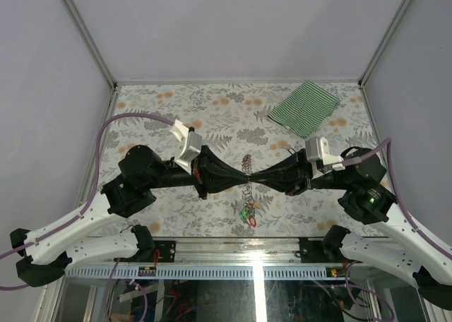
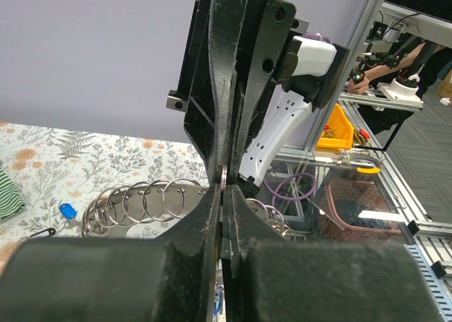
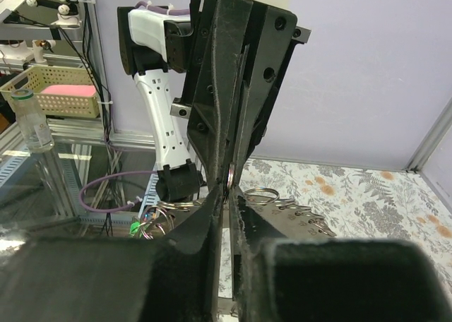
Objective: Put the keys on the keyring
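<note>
Firstly, top external view: the left gripper [image 1: 239, 175] and the right gripper [image 1: 260, 175] meet tip to tip over the middle of the table [image 1: 176, 117], with the keyring [image 1: 247, 189] pinched between them. Its coils run as a chain from 12 o'clock of the pinch point to 6 o'clock, where the keys [image 1: 248, 214] sit in a cluster of green and red tags. The green-striped cloth [image 1: 305, 107] lies well apart at 1 o'clock. Left wrist view: the fingers [image 2: 201, 219] are pressed together on a single loop of wire, and the right gripper bears on the same loop from 12 o'clock. The remaining coils lie slack at 9 o'clock, with a blue-tagged key [image 2: 67, 210] near them; whether it is on the ring cannot be told. Right wrist view: this gripper's fingers [image 3: 191, 223] are likewise drawn together on a loop, with only a thin slit between them. Coils trail toward 3 o'clock and green-tagged keys lie at 8 o'clock. Handling judgement: the ring is probably light, hard metal, stiff within each loop but floppy as a chain, and smooth enough to slip or rotate between the pads. Grip one loop flat across its wire. Take each key by its plastic tag, not its thin blade.
</note>
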